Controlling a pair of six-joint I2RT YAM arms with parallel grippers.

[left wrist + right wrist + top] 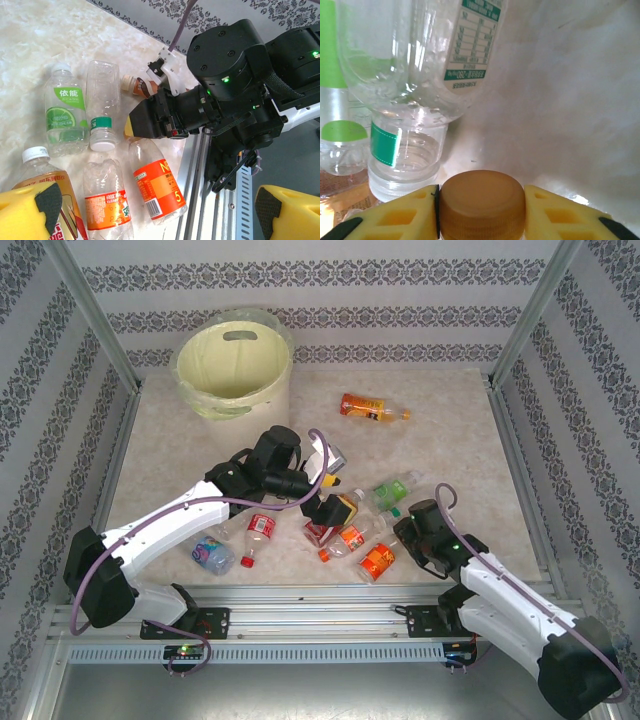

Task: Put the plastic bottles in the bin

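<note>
Your right gripper [481, 199] is clenched on the tan cap [482, 216] of a bottle, one yellow pad pressed against each side of it. Just ahead of those fingers and a little to their left stands the mouth of a clear bottle with a green neck band [402, 162], and a green-labelled bottle [65, 112] lies beside that one.

Your left gripper [156, 210] hangs over the same cluster with its yellow fingers [27, 212] spread wide and grasping nothing. Below it, between the fingers, lie an orange-labelled bottle [155, 192] and a crushed bottle with a red-orange label [106, 207]. A white-capped bottle [37, 160] lies partly under the left finger.

In the top view, a red-labelled bottle [259, 530] and a crushed blue one [212, 554] lie on the table [450, 430] to the left of the left gripper. A lone orange bottle [370, 407] rests well beyond both grippers. The bin [268, 400] stands beyond the left gripper and to its left.
</note>
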